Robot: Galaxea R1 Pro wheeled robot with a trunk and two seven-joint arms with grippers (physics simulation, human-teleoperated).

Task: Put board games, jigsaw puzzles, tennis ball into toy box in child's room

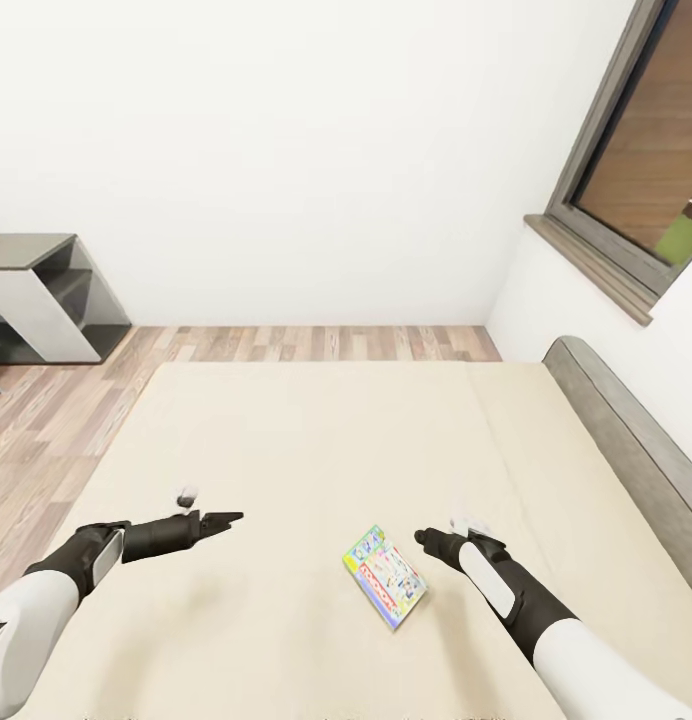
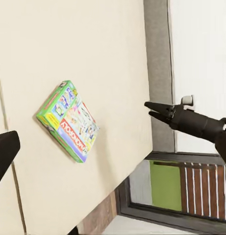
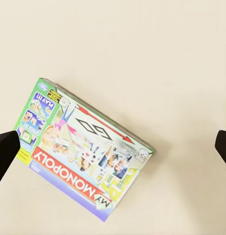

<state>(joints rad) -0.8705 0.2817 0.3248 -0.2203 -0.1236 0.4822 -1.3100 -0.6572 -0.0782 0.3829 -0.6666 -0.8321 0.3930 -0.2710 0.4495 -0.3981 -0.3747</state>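
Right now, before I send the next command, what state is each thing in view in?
Monopoly box: lying flat on the bed, printed face up, closed, not held.
Bed: bare beige mattress, just that one box visible on it.
Left gripper: hovering above the mattress, holding nothing; can't tell if it's open.
Right gripper: open, empty, hanging beside the box without touching.
Shelf unit: standing against the wall, compartments open.

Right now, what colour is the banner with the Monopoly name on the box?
Red with white letters, on the box; right wrist view shows it best.
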